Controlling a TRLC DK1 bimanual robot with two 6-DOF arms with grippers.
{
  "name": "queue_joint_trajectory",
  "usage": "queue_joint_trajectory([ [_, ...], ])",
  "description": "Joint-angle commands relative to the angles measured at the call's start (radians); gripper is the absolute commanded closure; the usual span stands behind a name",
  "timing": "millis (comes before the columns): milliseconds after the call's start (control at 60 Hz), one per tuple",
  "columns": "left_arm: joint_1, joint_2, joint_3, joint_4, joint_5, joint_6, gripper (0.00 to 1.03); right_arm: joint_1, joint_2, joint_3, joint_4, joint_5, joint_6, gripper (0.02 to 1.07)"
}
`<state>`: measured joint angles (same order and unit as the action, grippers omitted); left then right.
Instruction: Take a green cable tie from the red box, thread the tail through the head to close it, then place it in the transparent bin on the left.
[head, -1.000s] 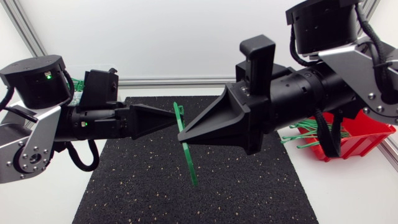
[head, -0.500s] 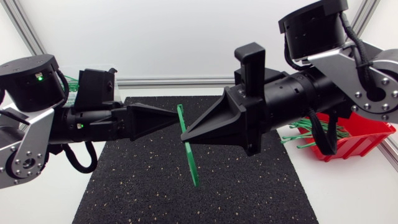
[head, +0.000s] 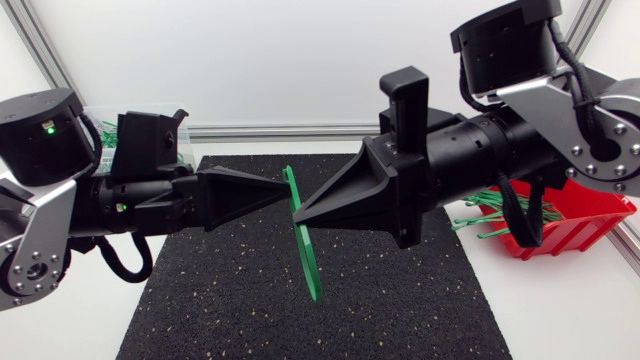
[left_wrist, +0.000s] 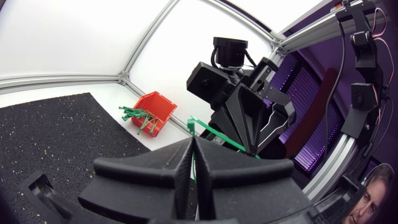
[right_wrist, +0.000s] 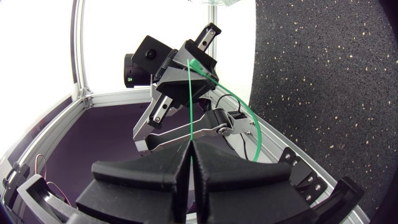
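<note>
Above the black mat (head: 400, 310), roughly over its middle, the two arms meet nose to nose. The left gripper (head: 278, 190) comes in level from its side with its wedge fingers pressed together on the upper part of the green cable tie (head: 308, 262), just below the tie's top end. The right gripper (head: 302, 213) faces it from the other side, its fingers likewise pinched together on the strap, a little lower than the left one. The tie hangs in the air, close to upright and slightly slanted, the bend of its looped strap pointing down toward the mat without touching it. From the right wrist camera the strap rises straight out from between the fingers, and a part of it bows out in a curve to one side. The red box (head: 590, 215) sits at the table's right edge, with spare green ties (head: 490, 215) spilling over its near rim. The transparent bin (head: 105, 125) stands behind the left arm, partly hidden by it.
</note>
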<state>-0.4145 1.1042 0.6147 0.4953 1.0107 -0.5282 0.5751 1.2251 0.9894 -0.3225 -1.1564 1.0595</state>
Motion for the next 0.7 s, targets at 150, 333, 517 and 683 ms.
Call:
queue_joint_trajectory([
  [150, 0.013, 0.009, -0.007, 0.015, -0.006, -0.027, 0.99, 0.023, 0.01, 0.012, -0.009, -0.006, 0.031, 1.02],
  [333, 0.006, -0.015, -0.004, 0.015, -0.006, -0.036, 0.99, 0.028, -0.01, 0.009, -0.013, -0.006, 0.031, 1.02],
  [517, -0.015, -0.032, -0.012, 0.015, -0.014, -0.041, 0.99, 0.012, -0.024, 0.0, -0.009, -0.006, 0.031, 1.02],
  [683, -0.029, -0.058, -0.02, 0.015, -0.029, -0.039, 0.99, 0.003, -0.022, -0.003, -0.006, -0.006, 0.031, 1.02],
])
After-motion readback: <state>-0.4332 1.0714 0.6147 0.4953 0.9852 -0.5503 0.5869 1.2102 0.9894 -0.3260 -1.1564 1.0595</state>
